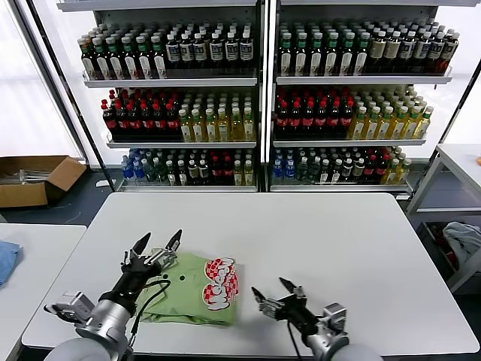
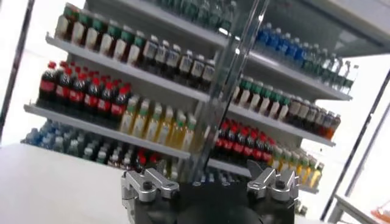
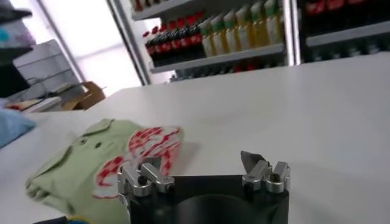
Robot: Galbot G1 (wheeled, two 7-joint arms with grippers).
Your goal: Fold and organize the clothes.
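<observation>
Shelving: 2 bays, 3 rows of bottles each, far beyond both claws, across the table.

Table: white, broad. Bare surface runs ahead of and outboard of the right gripper to the far edge and right edge. Near edge lies just behind both wrists.

Second white table: outboard of the left gripper, separated from the main table by a gap; blue cloth on it. Cardboard box on the floor farther off on that side. Side rack with a grey-white cloth well outboard of the right gripper.

Shirt: light green, folded into a compact block, collar toward the left gripper, red-and-white graphic facing up. It lies between the 2 claws, partly beneath the left one, just inboard of the right one.

Left gripper: raised above the shirt's collar end, fingers spread, holding nothing. Left wrist view looks at the shelving.

Right gripper: low over bare table beside the shirt's graphic edge, fingers spread, holding nothing, not touching the cloth.
</observation>
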